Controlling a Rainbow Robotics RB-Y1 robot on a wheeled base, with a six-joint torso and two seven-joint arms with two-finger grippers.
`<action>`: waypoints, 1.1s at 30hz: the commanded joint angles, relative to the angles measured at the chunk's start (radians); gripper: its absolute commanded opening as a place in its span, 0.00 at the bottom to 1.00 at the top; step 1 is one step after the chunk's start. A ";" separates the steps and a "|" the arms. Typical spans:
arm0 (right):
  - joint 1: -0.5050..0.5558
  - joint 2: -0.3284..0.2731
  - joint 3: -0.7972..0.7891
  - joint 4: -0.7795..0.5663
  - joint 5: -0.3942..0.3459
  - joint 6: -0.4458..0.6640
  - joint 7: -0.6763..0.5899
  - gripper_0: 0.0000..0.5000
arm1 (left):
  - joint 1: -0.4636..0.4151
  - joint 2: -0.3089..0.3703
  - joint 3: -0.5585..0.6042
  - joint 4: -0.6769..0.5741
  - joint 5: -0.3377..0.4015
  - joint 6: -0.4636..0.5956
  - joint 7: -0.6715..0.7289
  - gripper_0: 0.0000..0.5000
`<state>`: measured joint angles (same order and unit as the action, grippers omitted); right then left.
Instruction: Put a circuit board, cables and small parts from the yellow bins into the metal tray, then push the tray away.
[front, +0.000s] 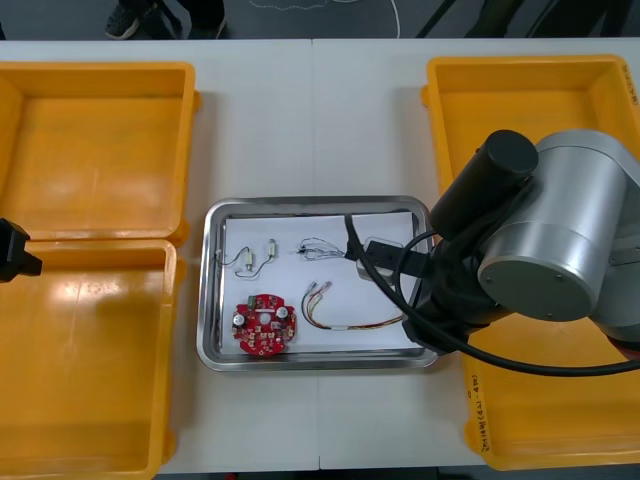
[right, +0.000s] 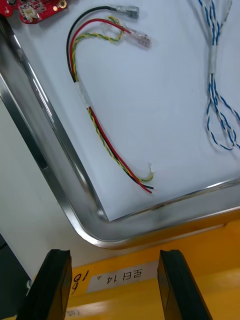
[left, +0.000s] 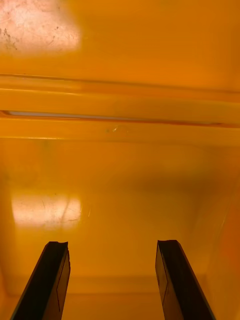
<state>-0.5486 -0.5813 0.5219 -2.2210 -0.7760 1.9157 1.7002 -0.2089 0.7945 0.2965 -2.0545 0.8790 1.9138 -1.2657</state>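
Just beyond the right gripper (right: 115, 287), whose black fingers (right: 52, 285) stand wide apart with nothing between them, runs the rim of a yellow bin (right: 210, 250) carrying a white label (right: 117, 277). The label sits between the two fingers, close to their tips. Past that rim comes the rounded corner of the metal tray (right: 55, 185), shiny at the edge and white inside.

Farther from the fingers, on the white floor, lies the red and yellow cable (right: 107, 145), bound together with a black wire, its bare ends pointing back toward the fingertips. On the side of the other finger, the twisted blue and white cable (right: 212, 65) lies apart from it. The round red circuit board (right: 35, 9) shows at the far end, just beside the red and yellow cable's connectors.

From above, the right arm (front: 560, 230) hangs over the tray's right edge, and small metal parts (front: 272, 250) lie in the tray too.

The left gripper (left: 112, 282) hovers over a left yellow bin (left: 120, 165), fingers spread equally wide and holding nothing. Bin rims cross well beyond their tips.
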 joint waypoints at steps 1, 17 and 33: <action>-0.060 0.040 0.075 -0.036 0.024 0.004 0.007 1.00 | 0.031 0.049 0.026 -0.032 0.009 0.006 -0.089 1.00; -0.146 0.152 0.240 0.080 0.075 0.004 0.036 1.00 | 0.056 0.049 0.026 -0.039 0.006 0.006 -0.101 1.00; -0.203 0.224 0.418 0.182 0.150 -0.083 0.076 1.00 | 0.059 0.049 0.029 -0.038 0.006 0.006 -0.107 1.00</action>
<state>-0.7175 -0.3886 0.9140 -2.0525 -0.6302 1.8612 1.7414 -0.1701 0.7949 0.2965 -2.0624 0.8797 1.9138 -1.2671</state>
